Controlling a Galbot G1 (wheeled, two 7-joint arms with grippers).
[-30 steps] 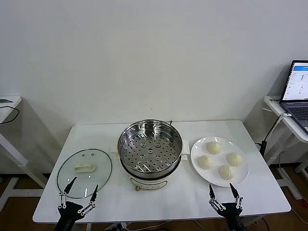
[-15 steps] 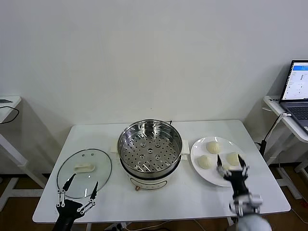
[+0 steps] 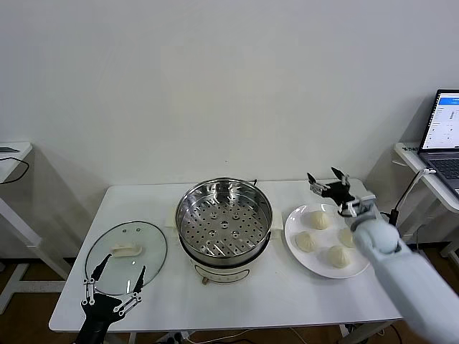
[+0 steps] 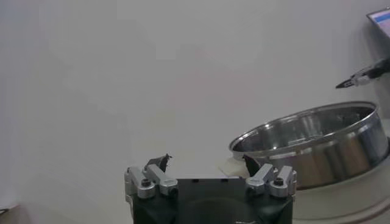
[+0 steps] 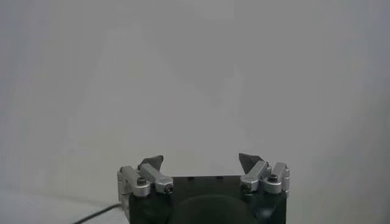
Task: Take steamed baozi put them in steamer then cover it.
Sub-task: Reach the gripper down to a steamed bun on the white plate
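Observation:
Four cream-white baozi (image 3: 318, 220) lie on a white plate (image 3: 294, 222) at the table's right. The shiny steamer (image 3: 224, 222) with its perforated tray stands mid-table and holds nothing; its rim shows in the left wrist view (image 4: 311, 143). The glass cover (image 3: 126, 256) with a cream handle lies flat at the left. My right gripper (image 3: 325, 177) is open and empty, raised above the plate's far edge; its wrist view (image 5: 201, 159) faces only the white wall. My left gripper (image 3: 113, 275) is open and empty, raised well above the cover's near edge; it also shows in the left wrist view (image 4: 207, 161).
The white table (image 3: 143, 201) backs onto a white wall. A laptop (image 3: 445, 132) sits on a side desk at the far right. Another small table (image 3: 14, 152) stands at the far left.
My right arm has swung up from the table's front edge, over the plate, to above its far edge, still open. My left gripper has lifted slightly.

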